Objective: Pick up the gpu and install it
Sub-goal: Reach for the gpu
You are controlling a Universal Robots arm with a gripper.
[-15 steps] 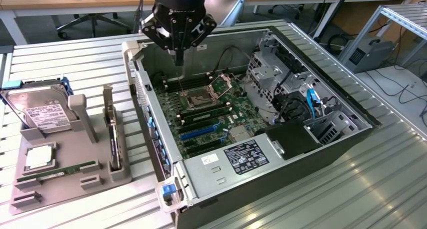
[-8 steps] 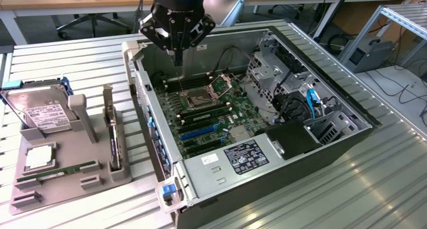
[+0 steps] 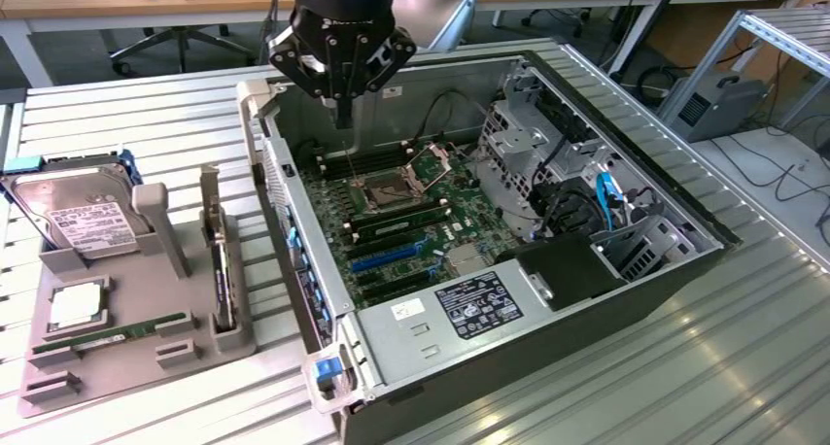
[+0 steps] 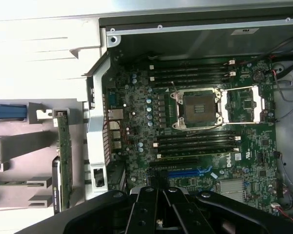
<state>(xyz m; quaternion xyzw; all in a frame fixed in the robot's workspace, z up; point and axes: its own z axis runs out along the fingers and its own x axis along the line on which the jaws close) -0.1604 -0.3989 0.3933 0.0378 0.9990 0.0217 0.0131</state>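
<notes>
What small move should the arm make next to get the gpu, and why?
Probably shift the tool toward the exterior view's left. It hangs shut and empty over the open computer case, while the gpu stands on edge in the grey holder beside the case.

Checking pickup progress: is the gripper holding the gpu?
No, the gpu stands in the grey holder beside the case, apart from the gripper.
</notes>
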